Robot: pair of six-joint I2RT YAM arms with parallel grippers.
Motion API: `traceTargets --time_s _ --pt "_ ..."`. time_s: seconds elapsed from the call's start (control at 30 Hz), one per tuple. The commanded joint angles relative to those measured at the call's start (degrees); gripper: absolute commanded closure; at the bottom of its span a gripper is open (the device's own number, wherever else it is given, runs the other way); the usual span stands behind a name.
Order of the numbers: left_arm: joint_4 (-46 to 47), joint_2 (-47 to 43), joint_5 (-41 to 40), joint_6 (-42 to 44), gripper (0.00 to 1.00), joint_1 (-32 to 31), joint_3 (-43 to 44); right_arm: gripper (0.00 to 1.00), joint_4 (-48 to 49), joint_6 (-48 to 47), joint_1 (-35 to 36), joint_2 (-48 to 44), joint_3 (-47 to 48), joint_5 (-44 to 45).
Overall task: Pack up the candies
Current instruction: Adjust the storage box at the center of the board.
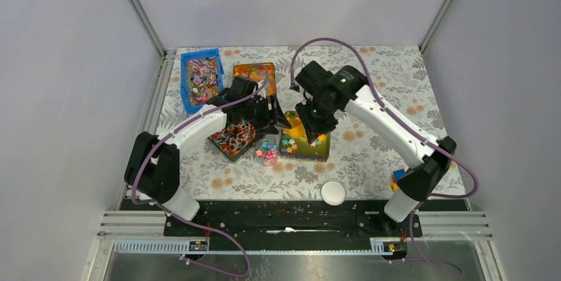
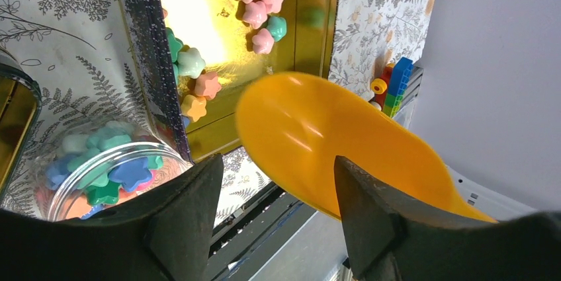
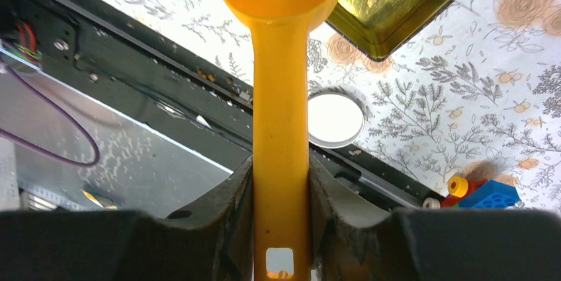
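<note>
Orange scoop [image 2: 311,135] near jar [image 2: 46,182] of candies [image 2: 129,172]

The scoop [image 3: 280,135] looks like smooth, glossy orange plastic. The tray [image 2: 311,23] in the upper middle of the left wrist view is shiny gold metal, and the candies [image 2: 255,13] on it look glossy.

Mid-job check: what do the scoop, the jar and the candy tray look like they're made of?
Scoop: opaque orange-yellow plastic, by its smooth moulded shape and soft sheen. Jar: clear, candies show through; glass or plastic, cannot tell. Candy tray: likely metal, its gold inside mirrors light.
</note>
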Motion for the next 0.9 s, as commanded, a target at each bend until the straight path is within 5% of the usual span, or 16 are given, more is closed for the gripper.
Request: traceTargets --time_s 0.0,0.37,0.87 --pt "0.8 0.9 1.4 0.0 0.38 0.0 2.6 1.0 5.4 3.8 -1.6 -5.9 -0.8 3.3" --pt "-3.8 5.3 -2.2 7.7 0.31 0.2 11.0 1.0 8.4 4.3 -6.3 -11.0 -12.5 2.9" --pt "-22.7 33.1 -20.3 40.0 0.33 -6.9 47.2 1.0 5.2 4.0 -14.2 -20.5 -24.0 0.8"
